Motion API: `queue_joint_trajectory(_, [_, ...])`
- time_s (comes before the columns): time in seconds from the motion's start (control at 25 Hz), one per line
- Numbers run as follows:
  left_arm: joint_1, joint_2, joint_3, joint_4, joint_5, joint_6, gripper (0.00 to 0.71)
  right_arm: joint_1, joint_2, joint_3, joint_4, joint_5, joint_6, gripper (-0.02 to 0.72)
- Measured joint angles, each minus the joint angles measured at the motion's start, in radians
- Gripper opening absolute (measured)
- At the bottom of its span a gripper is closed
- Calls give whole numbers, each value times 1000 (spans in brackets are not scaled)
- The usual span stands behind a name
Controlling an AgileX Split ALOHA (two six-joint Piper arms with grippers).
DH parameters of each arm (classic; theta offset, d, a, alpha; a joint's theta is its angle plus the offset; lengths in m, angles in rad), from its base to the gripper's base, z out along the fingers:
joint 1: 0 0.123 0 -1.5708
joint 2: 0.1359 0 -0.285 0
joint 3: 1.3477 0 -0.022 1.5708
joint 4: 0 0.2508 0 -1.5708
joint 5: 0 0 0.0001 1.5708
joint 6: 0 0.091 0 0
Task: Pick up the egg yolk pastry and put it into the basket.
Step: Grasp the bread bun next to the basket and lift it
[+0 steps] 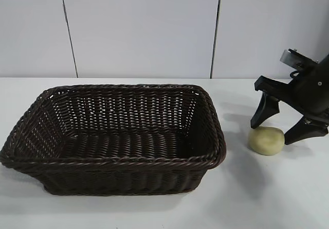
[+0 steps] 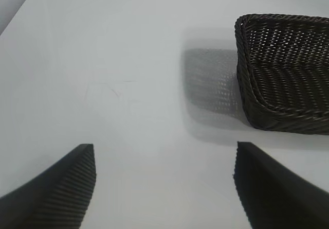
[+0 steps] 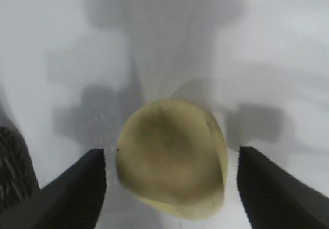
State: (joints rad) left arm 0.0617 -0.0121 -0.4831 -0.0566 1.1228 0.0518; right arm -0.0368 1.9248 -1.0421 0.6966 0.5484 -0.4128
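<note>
From outside, the egg yolk pastry (image 1: 266, 140) lies on the white tabletop (image 1: 267, 198) just beside the basket's (image 1: 31, 136) right end, and the right gripper (image 1: 280, 128) stands over it with its fingers apart on either side, placed so as to close around the lump. The left wrist view shows the left gripper (image 2: 164, 188) idle and spread wide above bare tabletop, the basket well ahead. The right wrist view confirms gaps between the pastry (image 3: 172, 159) and both fingers (image 3: 77, 193), so nothing is gripped yet.

Front view; two close wrist views
</note>
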Motion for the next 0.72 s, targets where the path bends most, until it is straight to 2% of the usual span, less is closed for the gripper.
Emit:
queue_joint_trajectory(0.2, [0,0,0,0,0,0,543,0,0,0,2,-2,0,125])
queue_joint_trajectory(0.24, [0,0,0,0,0,0,543,0,0,0,2,-2,0,80])
queue_joint_trajectory(0.32, [0,0,0,0,0,0,543,0,0,0,3,3,0,44])
queue_joint_trajectory(0.44, [0,0,0,0,0,0,543,0,-17,-5,3,34,0,32])
queue_joint_trajectory(0.72, [0,0,0,0,0,0,543,0,-158,-116,-1,271,0,29])
